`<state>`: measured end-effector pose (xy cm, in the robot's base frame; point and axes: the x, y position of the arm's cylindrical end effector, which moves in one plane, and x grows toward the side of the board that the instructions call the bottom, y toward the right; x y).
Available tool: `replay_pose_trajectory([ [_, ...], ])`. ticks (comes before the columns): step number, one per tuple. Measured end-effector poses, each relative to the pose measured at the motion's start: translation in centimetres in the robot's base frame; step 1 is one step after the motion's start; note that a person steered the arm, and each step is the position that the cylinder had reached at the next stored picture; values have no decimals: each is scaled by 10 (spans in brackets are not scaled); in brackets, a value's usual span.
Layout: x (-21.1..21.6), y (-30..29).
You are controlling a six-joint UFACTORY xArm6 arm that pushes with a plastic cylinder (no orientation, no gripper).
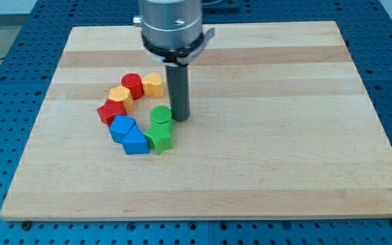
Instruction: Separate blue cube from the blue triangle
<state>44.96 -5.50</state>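
The blue cube [121, 127] and the blue triangle [135, 142] lie touching each other left of the board's centre, the cube up and left of the triangle. My tip [180, 118] stands right of the green cylinder [160, 114], close to or touching it, and well right of the two blue blocks. A green star-shaped block [160, 137] sits right against the blue triangle.
The blocks form an arc: a red block [110, 111], an orange-yellow block [120, 95], a red cylinder [133, 85] and a yellow block [153, 84] curve up from the blue cube. The wooden board [284, 136] lies on a blue perforated table.
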Motion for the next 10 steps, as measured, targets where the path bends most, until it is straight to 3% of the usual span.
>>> replay_pose_trajectory([
  [3, -30, -15],
  [4, -24, -52],
  [10, 46, -103],
])
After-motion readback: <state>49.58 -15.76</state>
